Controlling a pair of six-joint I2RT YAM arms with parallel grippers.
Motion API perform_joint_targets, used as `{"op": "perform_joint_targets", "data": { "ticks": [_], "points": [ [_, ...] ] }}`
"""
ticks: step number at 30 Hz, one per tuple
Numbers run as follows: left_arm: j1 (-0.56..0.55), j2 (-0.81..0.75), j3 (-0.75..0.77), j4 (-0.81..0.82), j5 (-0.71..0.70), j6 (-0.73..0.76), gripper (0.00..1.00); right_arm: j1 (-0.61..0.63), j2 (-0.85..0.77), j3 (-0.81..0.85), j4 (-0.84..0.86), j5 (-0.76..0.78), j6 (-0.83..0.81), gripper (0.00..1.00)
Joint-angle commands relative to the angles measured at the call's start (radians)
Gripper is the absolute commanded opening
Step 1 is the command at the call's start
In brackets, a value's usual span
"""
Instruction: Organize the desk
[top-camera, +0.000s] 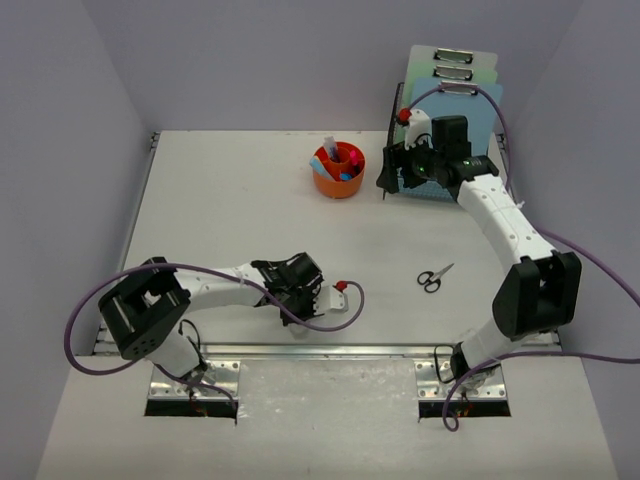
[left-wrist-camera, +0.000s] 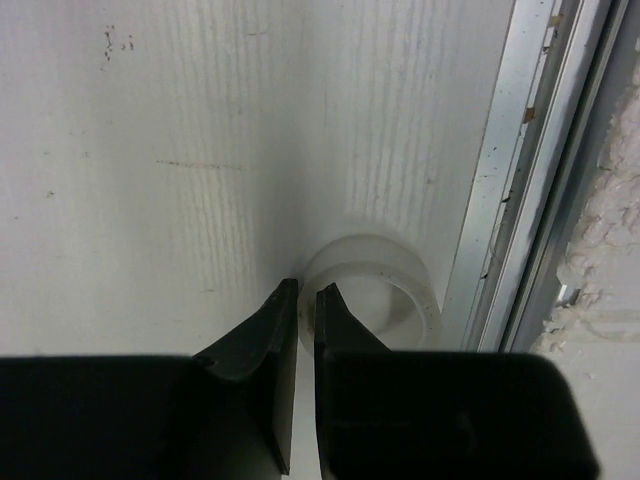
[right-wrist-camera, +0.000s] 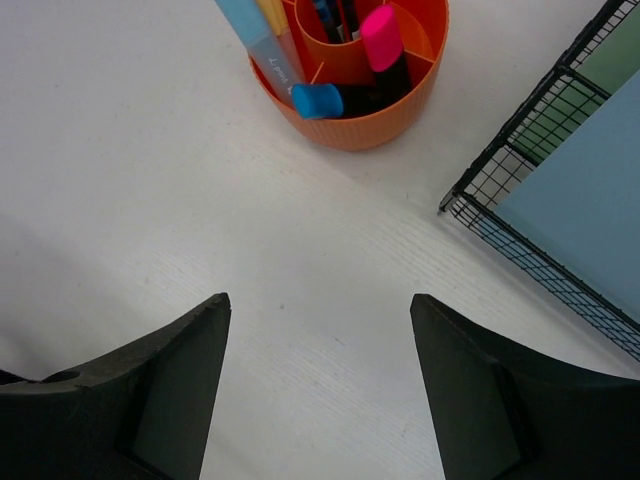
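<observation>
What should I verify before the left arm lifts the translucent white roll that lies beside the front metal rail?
1. Left gripper shut on the wall of the translucent white ring-shaped roll: ok.
2. Roll free of the metal rail: cannot tell, they lie very close.
3. Right gripper open, holding nothing: ok.
4. Right gripper apart from the orange plastic pen cup and the black wire rack: ok.
5. Black-handled scissors away from the left arm: ok, they lie apart on the white desk.
</observation>
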Motion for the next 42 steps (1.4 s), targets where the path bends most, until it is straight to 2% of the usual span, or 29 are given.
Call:
{"op": "perform_joint_targets", "data": {
  "ticks": [1,5,8,12,15,17,22,26,35,39,42],
  "points": [
    [0.024,-0.03,0.035,0.059,-0.071,-0.056,0.0,-0.004,-0.059,-0.023,0.049,-0.057,0.005,0.71],
    [0.188,-0.062,0.165,0.073,0.008,-0.157,0.0,-0.005,-0.069,-0.031,0.065,-0.104,0.01,0.66],
    [0.349,-0.076,0.304,0.146,0.028,-0.317,0.0,-0.007,-0.089,-0.047,0.085,-0.193,0.05,0.58],
    [0.451,-0.117,0.367,0.258,0.079,-0.457,0.0,-0.005,-0.107,-0.076,0.128,-0.444,0.179,0.55],
    [0.477,-0.097,0.425,0.249,0.1,-0.55,0.0,0.008,-0.127,-0.133,0.241,-0.583,0.306,0.54],
    [0.487,-0.094,0.446,0.248,0.101,-0.591,0.0,0.022,-0.121,-0.141,0.284,-0.602,0.362,0.54],
    [0.489,-0.089,0.481,0.24,0.107,-0.663,0.0,0.076,-0.056,-0.055,0.28,-0.558,0.417,0.54],
    [0.489,-0.091,0.485,0.234,0.096,-0.664,0.0,0.141,0.023,0.013,0.261,-0.514,0.504,0.6],
    [0.489,-0.096,0.485,0.239,0.096,-0.655,0.0,0.241,0.109,0.033,0.25,-0.406,0.551,0.69],
    [0.489,-0.097,0.485,0.239,0.097,-0.652,0.0,0.244,0.13,0.039,0.258,-0.399,0.576,0.68],
    [0.489,-0.097,0.485,0.245,0.1,-0.652,0.0,0.244,0.15,0.048,0.268,-0.394,0.601,0.6]
  ]
}}
